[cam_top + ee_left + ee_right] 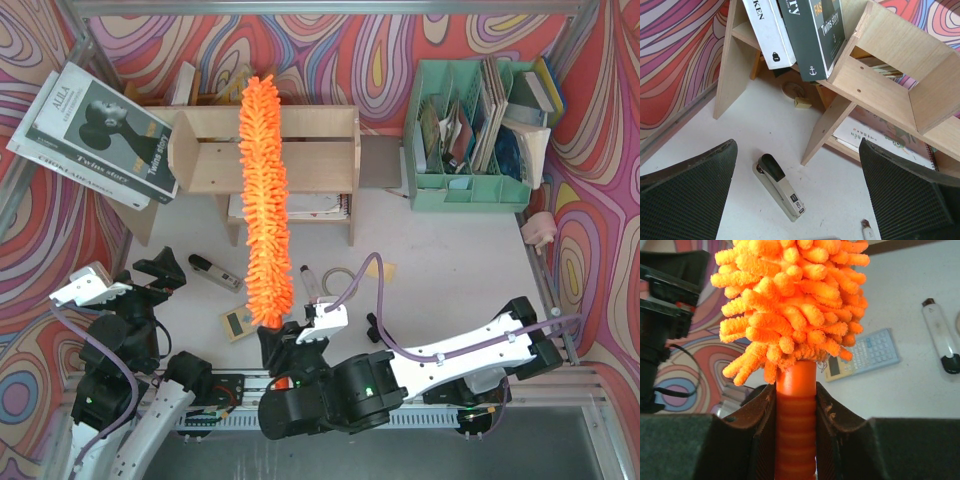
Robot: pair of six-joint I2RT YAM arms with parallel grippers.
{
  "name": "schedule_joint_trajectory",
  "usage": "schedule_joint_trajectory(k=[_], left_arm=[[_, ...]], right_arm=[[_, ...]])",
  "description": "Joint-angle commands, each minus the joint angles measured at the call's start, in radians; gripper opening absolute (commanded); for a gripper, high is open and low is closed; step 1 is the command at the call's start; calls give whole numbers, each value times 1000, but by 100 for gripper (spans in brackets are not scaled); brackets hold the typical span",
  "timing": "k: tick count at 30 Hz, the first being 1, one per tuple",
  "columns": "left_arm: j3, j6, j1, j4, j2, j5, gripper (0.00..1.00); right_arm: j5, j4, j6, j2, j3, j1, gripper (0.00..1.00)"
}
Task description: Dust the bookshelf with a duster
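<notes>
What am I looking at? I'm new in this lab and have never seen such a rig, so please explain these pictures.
It is two robot arms bolted at the near edge of a table. One picture looks down from above; the other two come from cameras on the wrists. The right gripper is shut on the handle of an orange duster, whose shaggy head reaches across the wooden bookshelf. The left gripper is open and holds nothing. On the table lie a stapler, a calculator and a green file organiser.

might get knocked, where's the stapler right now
Top view: the stapler lies flat on the table, left of the duster and just in front of the bookshelf.
</notes>
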Motion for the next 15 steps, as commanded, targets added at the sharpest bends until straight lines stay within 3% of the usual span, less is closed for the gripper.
schedule_joint_trajectory(k=[1, 15], left_arm=[[-7, -3, 6, 16, 6, 7, 98], [-6, -4, 6, 15, 19, 7, 98]], right_arm=[[10, -105, 111, -56, -64, -20, 0], [-224, 28, 117, -110, -234, -120, 0]])
